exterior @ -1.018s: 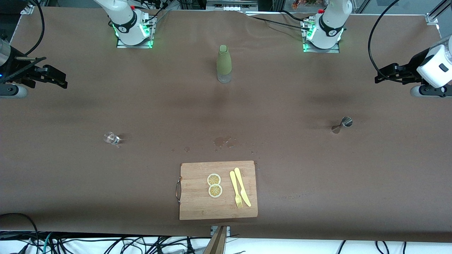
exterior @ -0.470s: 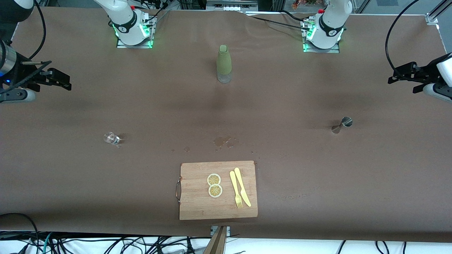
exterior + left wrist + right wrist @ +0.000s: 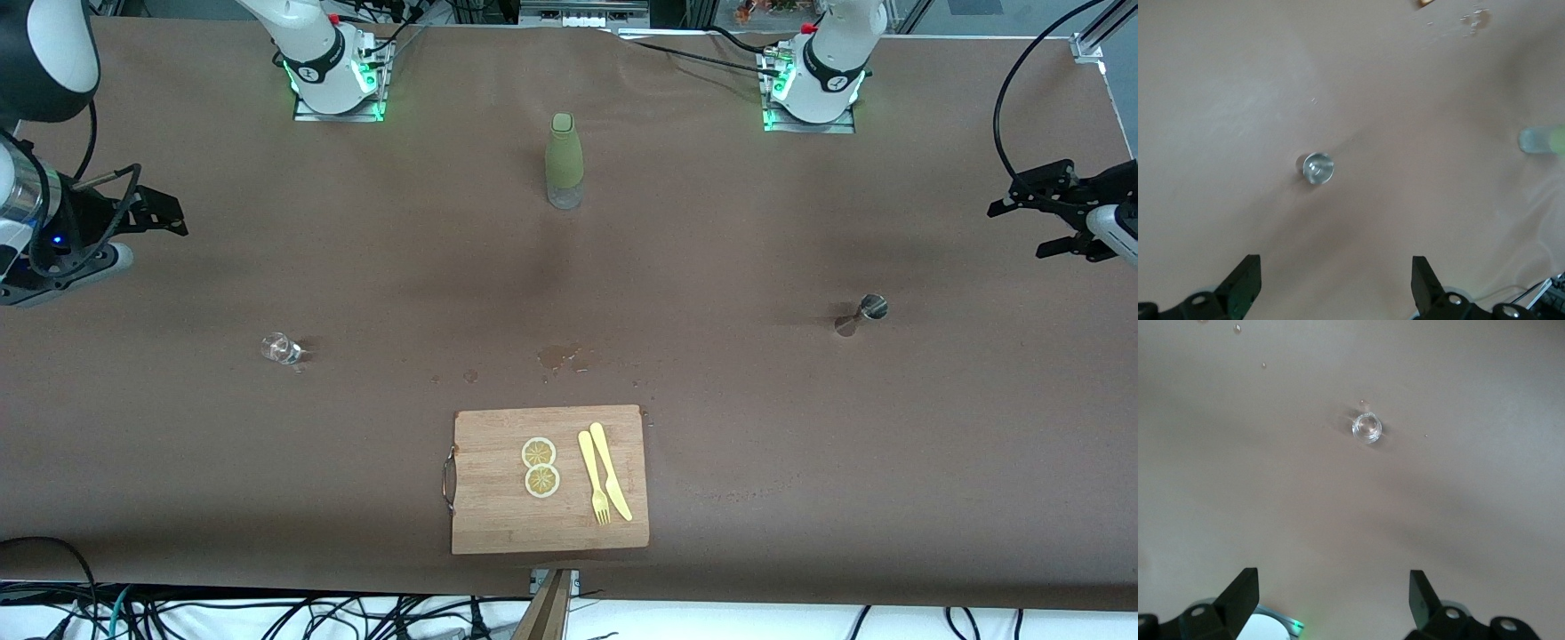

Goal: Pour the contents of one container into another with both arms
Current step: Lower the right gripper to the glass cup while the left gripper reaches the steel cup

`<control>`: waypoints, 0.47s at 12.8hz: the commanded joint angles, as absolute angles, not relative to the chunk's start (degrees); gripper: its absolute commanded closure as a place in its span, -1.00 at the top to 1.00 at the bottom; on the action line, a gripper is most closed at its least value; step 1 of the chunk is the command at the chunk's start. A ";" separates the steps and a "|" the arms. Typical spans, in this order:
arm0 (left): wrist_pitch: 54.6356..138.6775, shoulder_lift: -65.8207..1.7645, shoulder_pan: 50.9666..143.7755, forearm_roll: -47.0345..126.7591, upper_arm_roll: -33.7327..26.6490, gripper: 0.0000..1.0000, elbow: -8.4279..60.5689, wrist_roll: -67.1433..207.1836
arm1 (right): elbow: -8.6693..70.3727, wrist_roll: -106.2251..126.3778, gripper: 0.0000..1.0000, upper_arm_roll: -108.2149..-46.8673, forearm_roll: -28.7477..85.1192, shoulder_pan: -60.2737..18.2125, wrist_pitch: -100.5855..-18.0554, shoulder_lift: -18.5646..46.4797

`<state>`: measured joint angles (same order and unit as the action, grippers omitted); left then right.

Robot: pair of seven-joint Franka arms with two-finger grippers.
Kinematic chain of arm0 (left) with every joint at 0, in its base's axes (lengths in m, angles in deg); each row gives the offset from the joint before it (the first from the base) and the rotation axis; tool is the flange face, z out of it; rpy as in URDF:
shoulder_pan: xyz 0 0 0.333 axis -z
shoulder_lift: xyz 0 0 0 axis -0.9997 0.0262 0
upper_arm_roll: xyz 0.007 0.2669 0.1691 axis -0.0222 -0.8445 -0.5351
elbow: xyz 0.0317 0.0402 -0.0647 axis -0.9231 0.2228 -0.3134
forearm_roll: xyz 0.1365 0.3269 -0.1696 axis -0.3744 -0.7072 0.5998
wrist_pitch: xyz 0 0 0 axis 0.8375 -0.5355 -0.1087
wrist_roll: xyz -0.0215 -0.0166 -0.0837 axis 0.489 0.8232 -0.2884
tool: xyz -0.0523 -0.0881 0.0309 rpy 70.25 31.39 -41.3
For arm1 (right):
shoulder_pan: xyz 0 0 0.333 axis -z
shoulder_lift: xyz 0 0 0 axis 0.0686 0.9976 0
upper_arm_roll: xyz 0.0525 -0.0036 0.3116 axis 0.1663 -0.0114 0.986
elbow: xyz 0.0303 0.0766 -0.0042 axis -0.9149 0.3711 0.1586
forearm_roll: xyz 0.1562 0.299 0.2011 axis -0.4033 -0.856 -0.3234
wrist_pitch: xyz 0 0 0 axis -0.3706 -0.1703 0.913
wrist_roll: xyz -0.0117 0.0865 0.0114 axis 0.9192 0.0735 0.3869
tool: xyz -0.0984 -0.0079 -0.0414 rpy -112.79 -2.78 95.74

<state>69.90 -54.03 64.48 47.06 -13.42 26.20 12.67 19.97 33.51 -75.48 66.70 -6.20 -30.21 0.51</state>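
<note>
Ahead of our spread left gripper (image 3: 1331, 293) fingers sits the metal measuring cup (image 3: 1318, 167), well apart; likewise the small glass (image 3: 1367, 427) ahead of our open right gripper (image 3: 1331, 607). Both look light, slippery, perhaps wet; we'd grip their sides.

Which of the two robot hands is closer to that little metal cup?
The left. The left gripper hangs open over the table's edge at its own end, near the metal cup. The right gripper, also open, hangs at the table's right-arm end, near the small glass.
</note>
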 commanded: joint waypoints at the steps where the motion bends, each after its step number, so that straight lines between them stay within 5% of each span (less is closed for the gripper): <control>1: 72.04 -52.30 61.44 52.12 -13.08 0.98 28.04 1.03 | 19.28 41.32 1.00 -75.43 63.90 -3.67 -30.27 2.70; 6: 72.22 -48.69 56.86 59.07 -13.08 0.98 30.15 -15.68 | 19.28 49.14 1.00 -75.43 54.34 0.71 -33.26 8.32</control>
<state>71.57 -49.38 58.51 56.24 -13.47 29.13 -9.56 19.98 44.77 -75.66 58.55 -1.42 -32.68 6.28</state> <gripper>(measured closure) 0.009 0.000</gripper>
